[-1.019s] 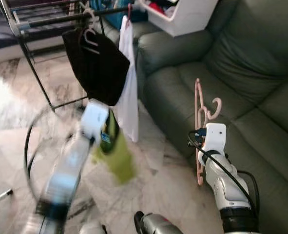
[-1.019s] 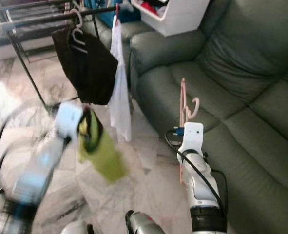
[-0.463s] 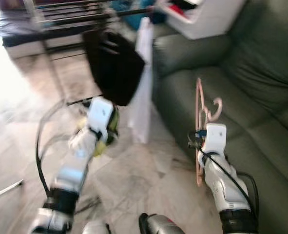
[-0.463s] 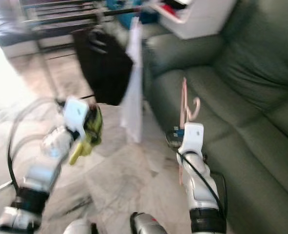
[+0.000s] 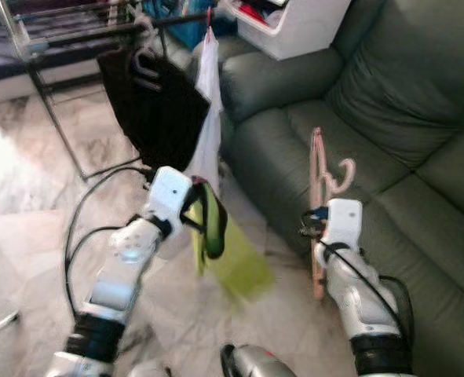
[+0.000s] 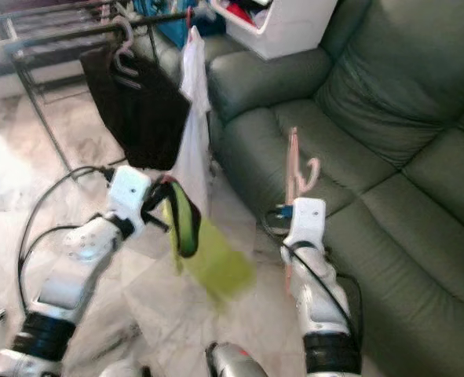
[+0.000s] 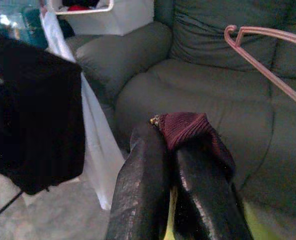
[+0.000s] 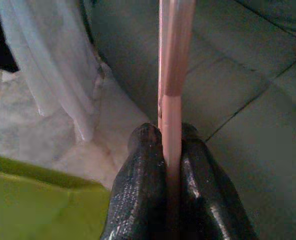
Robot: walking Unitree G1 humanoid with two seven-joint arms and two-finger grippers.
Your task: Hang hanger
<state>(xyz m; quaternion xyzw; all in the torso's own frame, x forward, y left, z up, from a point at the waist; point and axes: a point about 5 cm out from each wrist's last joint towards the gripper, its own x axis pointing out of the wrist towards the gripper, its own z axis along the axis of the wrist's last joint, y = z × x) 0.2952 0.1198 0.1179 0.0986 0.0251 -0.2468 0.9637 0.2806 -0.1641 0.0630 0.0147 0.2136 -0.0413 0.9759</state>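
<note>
Hanging not done yet. Pink hanger (image 5: 323, 174) is upright in the air over the green sofa (image 5: 389, 102), well apart from the drying rack (image 5: 67, 35), where a black garment (image 5: 155, 102) and a white one (image 5: 208, 118) already hang.

Right gripper (image 8: 170, 142): fingers clamped on the hanger's bar.

Left gripper (image 7: 174, 145): fingers pinched on the dark collar of a lime-green garment (image 5: 235, 263), dangling above the floor.
</note>
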